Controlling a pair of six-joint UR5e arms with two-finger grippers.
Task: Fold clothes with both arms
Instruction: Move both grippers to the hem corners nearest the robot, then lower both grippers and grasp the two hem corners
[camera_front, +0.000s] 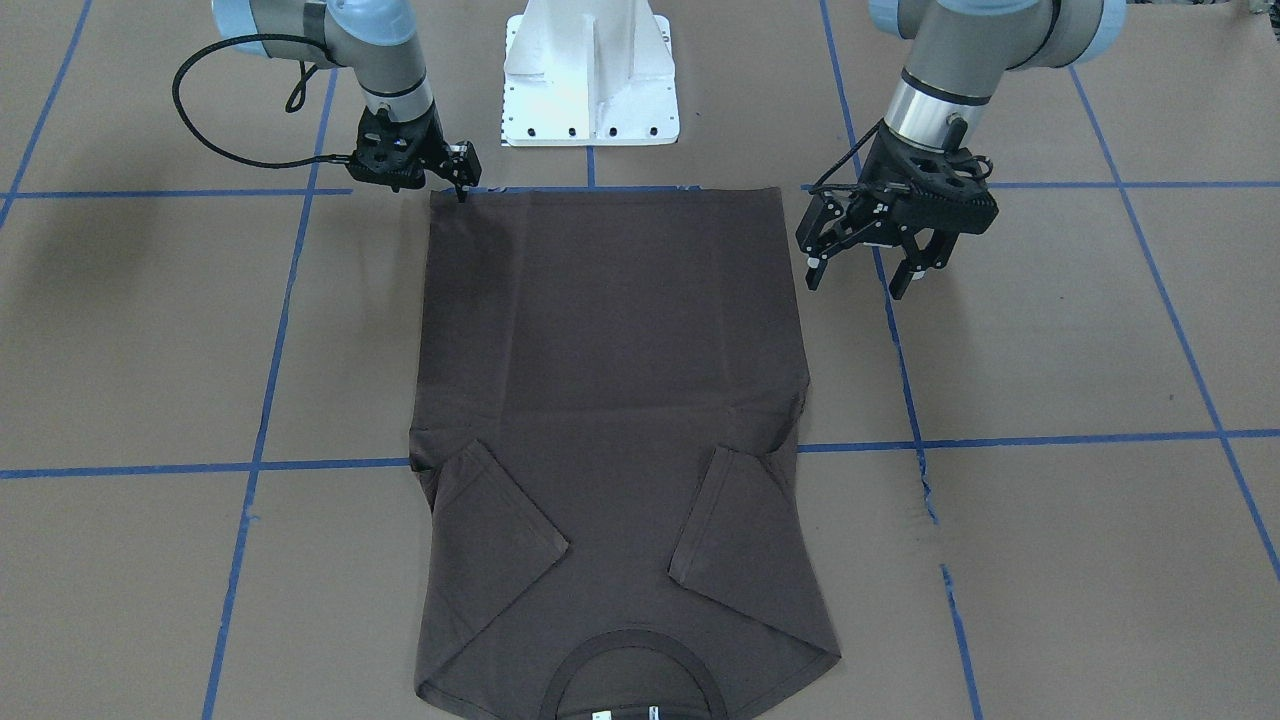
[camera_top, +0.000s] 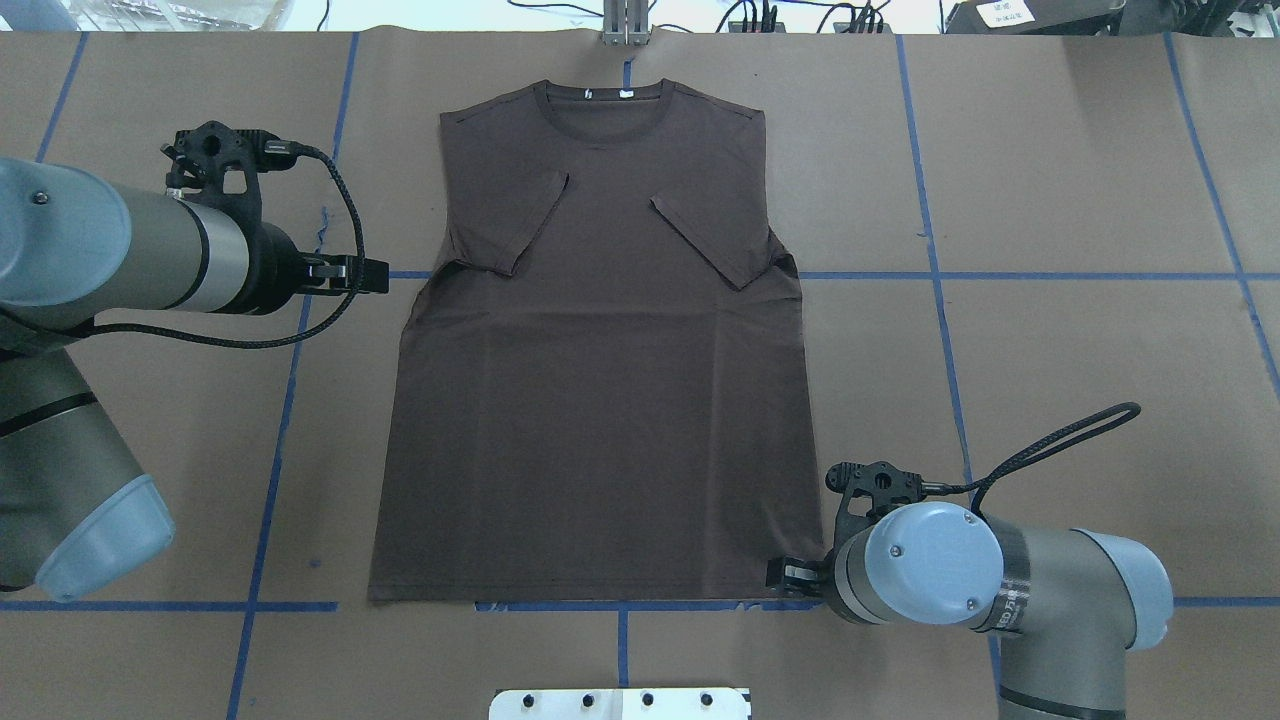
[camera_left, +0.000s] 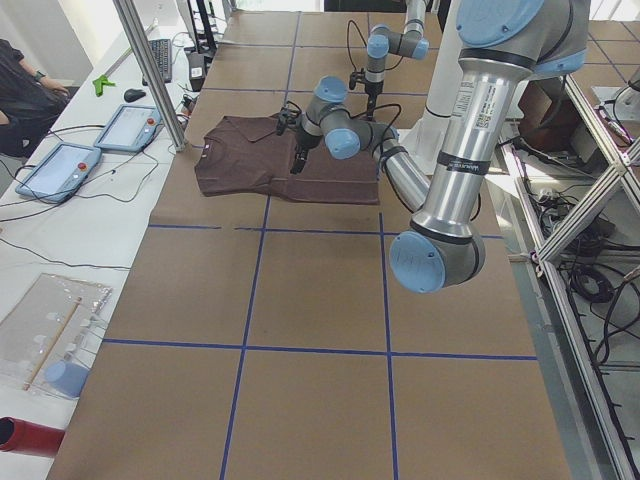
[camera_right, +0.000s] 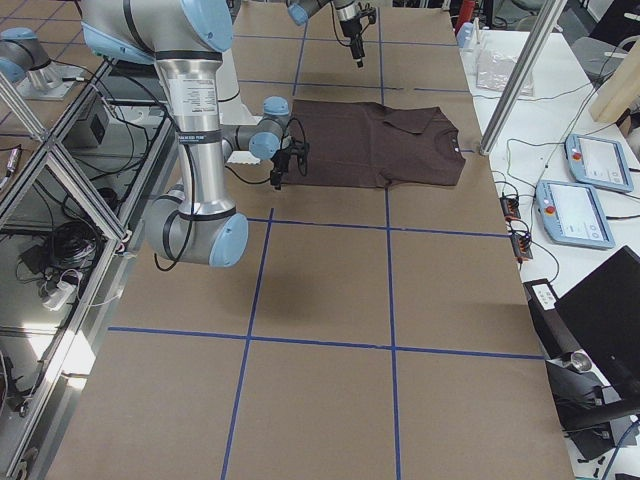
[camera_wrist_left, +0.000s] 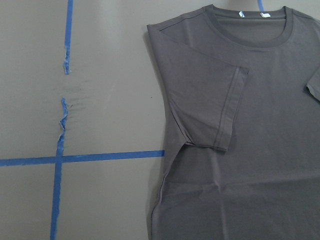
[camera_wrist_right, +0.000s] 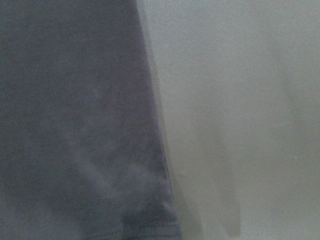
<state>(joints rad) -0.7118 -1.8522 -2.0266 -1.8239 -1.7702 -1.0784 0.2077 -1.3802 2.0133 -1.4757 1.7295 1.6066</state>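
Note:
The dark brown T-shirt (camera_front: 620, 350) lies flat on the brown paper, collar away from the robot, both sleeves folded inward onto the chest (camera_top: 600, 400). My right gripper (camera_front: 461, 188) is open, its tips down at the shirt's hem corner; I cannot tell if it pinches fabric. In the overhead view the right gripper (camera_top: 787, 572) is mostly hidden under its wrist. The right wrist view shows that hem corner (camera_wrist_right: 75, 125) blurred and close. My left gripper (camera_front: 860, 275) is open and empty, hovering beside the shirt's side edge. The left wrist view shows the folded sleeve and collar (camera_wrist_left: 240, 125).
The white pedestal base (camera_front: 590, 80) stands just behind the hem. Blue tape lines (camera_front: 270, 400) cross the paper. A metal post (camera_left: 150, 70) stands at the far edge, with tablets (camera_left: 60, 170) and a seated person (camera_left: 20, 80) beyond it.

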